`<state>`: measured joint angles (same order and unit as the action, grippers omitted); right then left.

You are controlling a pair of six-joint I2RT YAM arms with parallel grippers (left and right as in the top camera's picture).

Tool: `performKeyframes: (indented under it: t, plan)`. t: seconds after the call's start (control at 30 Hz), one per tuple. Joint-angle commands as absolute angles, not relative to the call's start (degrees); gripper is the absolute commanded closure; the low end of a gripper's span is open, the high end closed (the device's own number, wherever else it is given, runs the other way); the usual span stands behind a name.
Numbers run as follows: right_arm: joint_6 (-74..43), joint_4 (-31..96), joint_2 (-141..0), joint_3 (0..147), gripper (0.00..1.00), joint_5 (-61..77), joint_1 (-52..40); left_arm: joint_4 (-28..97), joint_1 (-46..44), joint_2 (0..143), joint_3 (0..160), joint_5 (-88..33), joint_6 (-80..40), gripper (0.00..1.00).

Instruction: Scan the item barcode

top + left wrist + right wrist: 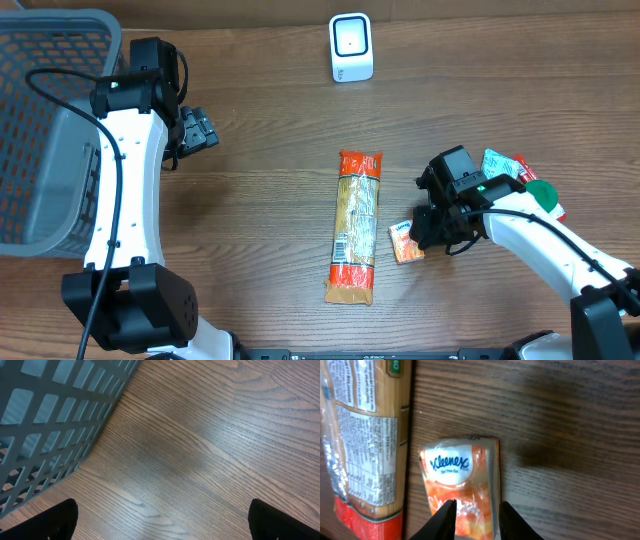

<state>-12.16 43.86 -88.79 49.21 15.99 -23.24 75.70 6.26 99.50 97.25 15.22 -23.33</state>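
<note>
A small orange Kleenex tissue pack [460, 485] lies flat on the wooden table, right of a long pasta packet [356, 225]. My right gripper [476, 520] hovers over the pack's near end, its two dark fingers a little apart, one over the pack and one at its right edge. From overhead, the tissue pack [406, 242] peeks out left of the right gripper [430, 225]. The white barcode scanner [351, 47] stands at the table's far edge. My left gripper [162, 525] is wide open over bare wood beside the basket, holding nothing.
A grey mesh basket [50, 120] fills the far left corner, and its wall [55, 415] sits close to the left gripper. A green, red and white packet [522, 178] lies behind the right arm. The pasta packet [365, 440] runs along the tissue pack's left side.
</note>
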Motion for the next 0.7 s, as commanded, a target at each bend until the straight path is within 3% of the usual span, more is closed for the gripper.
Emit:
performKeyframes:
  t: [0.0,0.43,0.57,0.67]
  plan:
    - [-12.1,39.8,-89.0,46.9,0.7,14.8,-23.1,75.8,6.4,99.6,98.4,15.2,-22.1,0.0]
    - [-12.1,35.0,-89.0,42.0,0.71,14.2,-23.1,75.8,6.4,99.6,98.4,15.2,-22.1,0.0]
    - [-12.1,35.0,-89.0,42.0,0.91,17.3,-23.1,75.8,6.4,99.6,98.4,15.2,-22.1,0.0]
    - [-11.9,34.9,-89.0,42.2,0.96,18.3,-23.1,75.8,6.4,99.6,98.4,15.2,-22.1,0.0]
